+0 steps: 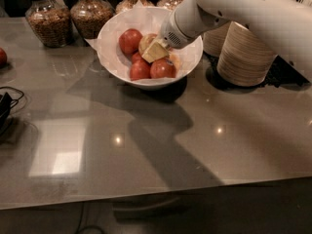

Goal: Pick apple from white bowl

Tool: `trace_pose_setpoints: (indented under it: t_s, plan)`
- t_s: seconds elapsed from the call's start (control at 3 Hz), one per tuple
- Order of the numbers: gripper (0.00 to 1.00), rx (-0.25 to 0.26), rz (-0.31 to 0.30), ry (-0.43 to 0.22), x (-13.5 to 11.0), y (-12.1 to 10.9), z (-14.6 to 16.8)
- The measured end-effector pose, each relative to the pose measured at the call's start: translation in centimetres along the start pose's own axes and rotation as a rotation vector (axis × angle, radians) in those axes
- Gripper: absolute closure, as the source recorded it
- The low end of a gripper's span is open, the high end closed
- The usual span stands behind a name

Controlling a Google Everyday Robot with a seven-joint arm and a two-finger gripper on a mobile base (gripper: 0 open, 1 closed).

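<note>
The white bowl (113,57), lined with crinkled white paper, stands at the back middle of the grey counter. It holds three solid red apples (130,40) and the yellowish-tan apple (146,41), which lies near the bowl's middle and is partly hidden. My gripper (156,50) reaches down into the bowl from the upper right on the white arm (234,9). Its cream-coloured tip is right against the yellowish-tan apple, above the two front red apples (162,68).
Two glass jars of granola (46,18) stand behind the bowl on the left. Stacks of beige paper bowls (243,55) stand right of it. A red apple (2,57) lies at the left edge, and a black cable (7,106) below it.
</note>
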State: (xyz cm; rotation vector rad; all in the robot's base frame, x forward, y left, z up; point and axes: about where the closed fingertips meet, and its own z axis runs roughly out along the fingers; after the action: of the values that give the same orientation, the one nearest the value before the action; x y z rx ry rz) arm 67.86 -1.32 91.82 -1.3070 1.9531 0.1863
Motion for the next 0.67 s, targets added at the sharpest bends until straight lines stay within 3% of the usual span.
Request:
trace_pose_setpoints:
  t_s: [0.67]
  plan:
    - [1.00, -0.013, -0.051, -0.028, -0.39, 0.36, -0.95]
